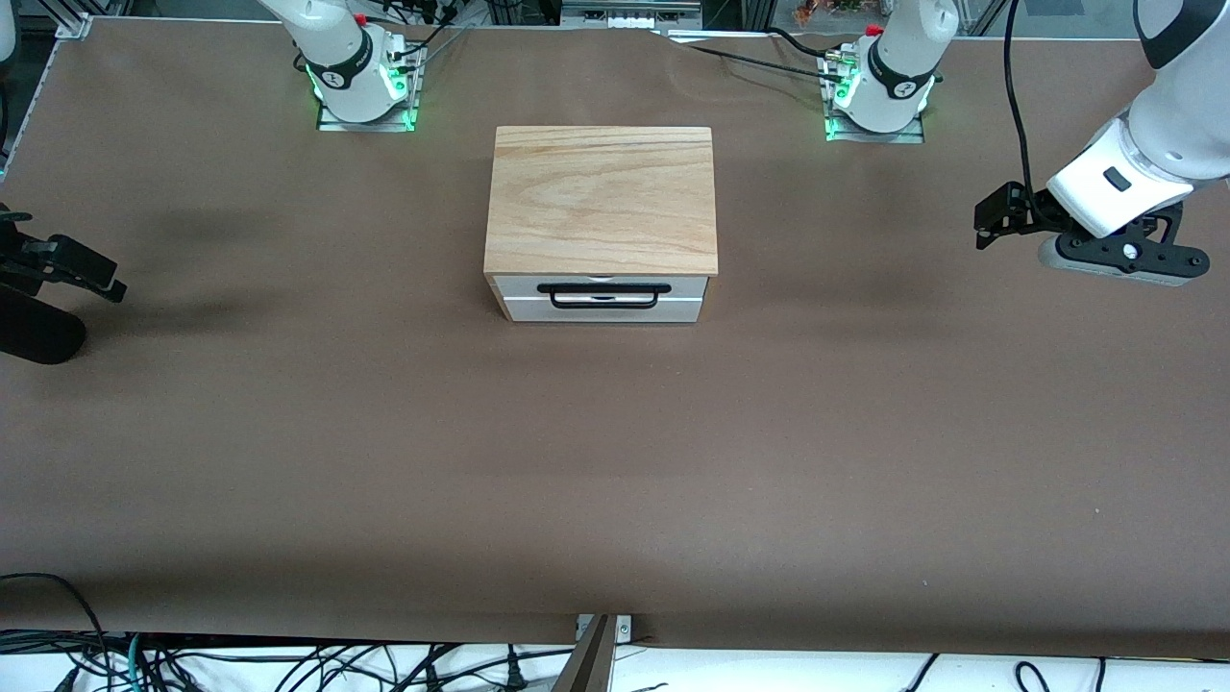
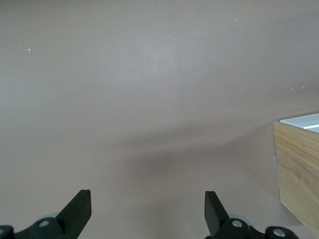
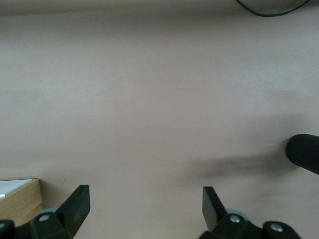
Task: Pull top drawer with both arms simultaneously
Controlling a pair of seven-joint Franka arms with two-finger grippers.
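Note:
A box with a pale wood-grain top (image 1: pixel 602 197) stands in the middle of the table. Its top drawer (image 1: pixel 687 286) has a white front panel and a long thin black wire handle (image 1: pixel 603 289); it sits pushed in, so its inside is hidden. My left gripper (image 1: pixel 988 223) hangs open and empty over bare table toward the left arm's end, well away from the box. My right gripper (image 1: pixel 101 277) hangs open and empty over the right arm's end. The left wrist view shows open fingertips (image 2: pixel 79 206) and a box corner (image 2: pixel 296 167). The right wrist view shows open fingertips (image 3: pixel 79 203) and a box corner (image 3: pixel 20 199).
The brown table cover (image 1: pixel 615 461) spreads wide around the box. Both arm bases (image 1: pixel 357 72) (image 1: pixel 879 86) stand along the edge farthest from the front camera. A black cylinder (image 1: pixel 38 332) stands on the table beside my right gripper, also in the right wrist view (image 3: pixel 305 152). Cables (image 1: pixel 288 668) lie past the nearest table edge.

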